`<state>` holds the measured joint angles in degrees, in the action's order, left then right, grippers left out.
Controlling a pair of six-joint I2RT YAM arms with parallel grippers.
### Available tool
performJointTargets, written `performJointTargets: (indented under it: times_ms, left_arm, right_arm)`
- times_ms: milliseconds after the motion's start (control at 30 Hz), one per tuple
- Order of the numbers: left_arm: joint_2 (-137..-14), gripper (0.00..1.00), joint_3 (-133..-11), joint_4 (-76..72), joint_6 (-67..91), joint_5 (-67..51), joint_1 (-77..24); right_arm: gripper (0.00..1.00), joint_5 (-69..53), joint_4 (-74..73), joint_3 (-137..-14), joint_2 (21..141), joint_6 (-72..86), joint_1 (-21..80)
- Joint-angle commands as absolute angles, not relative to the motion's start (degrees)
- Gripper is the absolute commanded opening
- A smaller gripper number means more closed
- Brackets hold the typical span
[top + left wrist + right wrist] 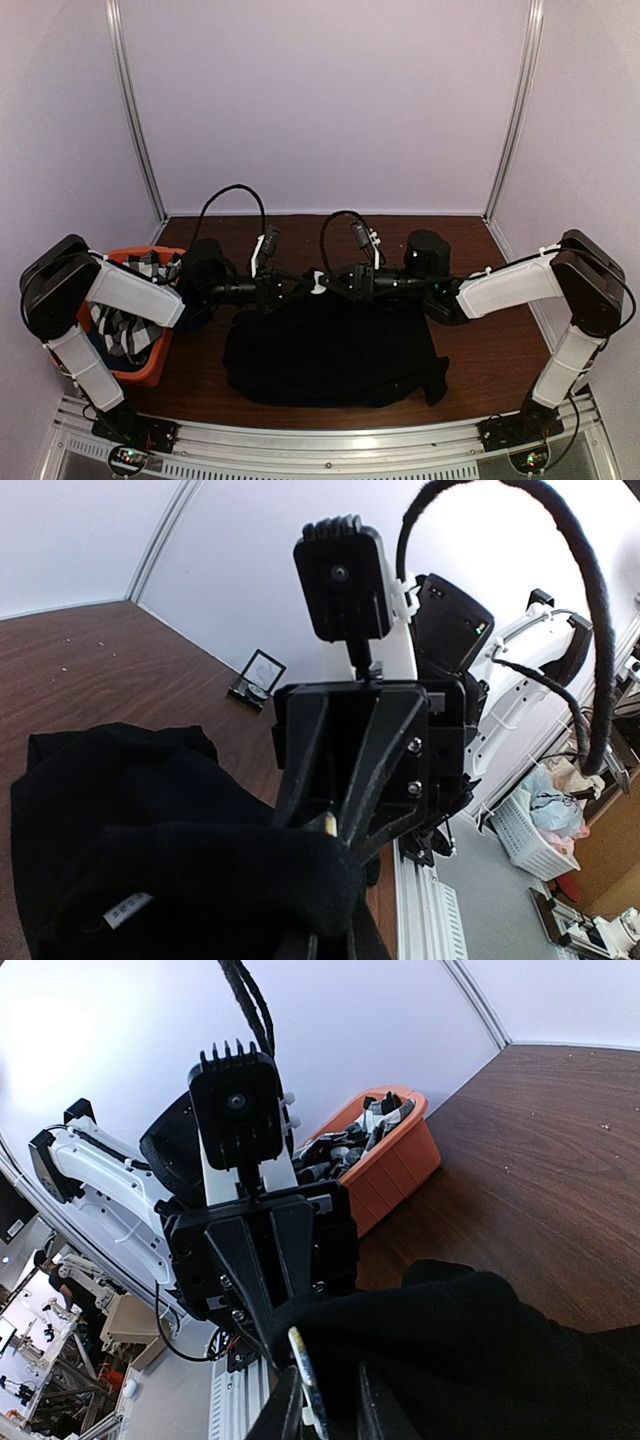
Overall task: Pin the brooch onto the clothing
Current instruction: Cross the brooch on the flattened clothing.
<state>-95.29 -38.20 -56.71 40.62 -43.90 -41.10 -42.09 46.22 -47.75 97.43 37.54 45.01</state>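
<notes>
The black T-shirt [330, 350] is lying in the middle of the table [500, 340]; both grippers meet nose to nose right over its far edge. Left gripper [297, 287] looks pinched down on a raised fold of the shirt; right gripper [334, 284] is clamped on the brooch [305, 1375], which sits right against that fold. Orange basket [150, 372] with the checked cloth [122, 325] is off on the left.

Dark brown wooden table [500, 340] enclosed by pale lilac walls [320, 100], with silver metal posts [135, 110] in the back corners
</notes>
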Motion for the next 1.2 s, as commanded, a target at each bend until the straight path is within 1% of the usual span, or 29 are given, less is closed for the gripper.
performJointTargets:
  times_ms: [0, 167, 333, 467, 700, 767, 900, 933, 967, 1033, 1100, 1167]
  left_arm:
    - [-96.0, 0.0, -37.7, -61.2, 41.0, -44.8, -41.6]
    - [-96.2, 0.0, -37.4, -61.6, 41.1, -45.0, -41.6]
    - [-96.2, 0.0, -37.3, -62.0, 41.3, -45.1, -41.6]
    - [-96.3, 0.0, -37.1, -62.2, 41.3, -44.9, -41.6]
    - [-96.3, 0.0, -37.2, -62.6, 41.5, -44.7, -41.7]
    - [-96.5, 0.0, -37.3, -62.7, 41.6, -44.7, -41.6]
    - [-96.7, 0.0, -37.4, -62.8, 41.6, -45.0, -41.7]
    - [-96.8, 0.0, -37.4, -62.8, 41.6, -45.1, -41.6]
    - [-96.8, 0.0, -37.3, -62.8, 41.7, -45.2, -41.6]
    - [-96.8, 0.0, -37.4, -62.8, 41.7, -45.3, -41.7]
    - [-96.8, 0.0, -37.4, -62.8, 41.6, -45.4, -41.7]
    - [-96.7, 0.0, -37.4, -62.9, 41.7, -45.4, -41.7]
  right_arm:
    - [0.19, -43.0, 48.3, -48.9, 98.4, 38.3, 45.1]
    - [0.17, -43.5, 48.5, -48.8, 98.4, 38.4, 44.9]
    - [0.24, -44.1, 51.6, -48.4, 98.7, 40.7, 44.5]
    - [0.18, -44.9, 52.7, -48.8, 99.6, 41.9, 44.5]
    - [0.17, -45.8, 52.0, -49.0, 100.4, 41.4, 44.5]
    - [0.12, -45.7, 52.1, -48.8, 100.6, 41.4, 44.5]
    - [0.07, -45.8, 53.8, -48.3, 100.3, 42.3, 44.5]
    - [0.08, -45.8, 54.1, -48.4, 100.3, 42.6, 44.4]
    - [0.11, -45.9, 54.3, -48.5, 100.3, 42.8, 44.3]
    - [0.2, -46.0, 54.7, -48.7, 100.3, 43.5, 44.2]
    - [0.22, -46.0, 55.0, -49.0, 100.6, 44.0, 43.9]
    - [0.21, -46.1, 54.9, -49.2, 100.8, 44.1, 43.9]
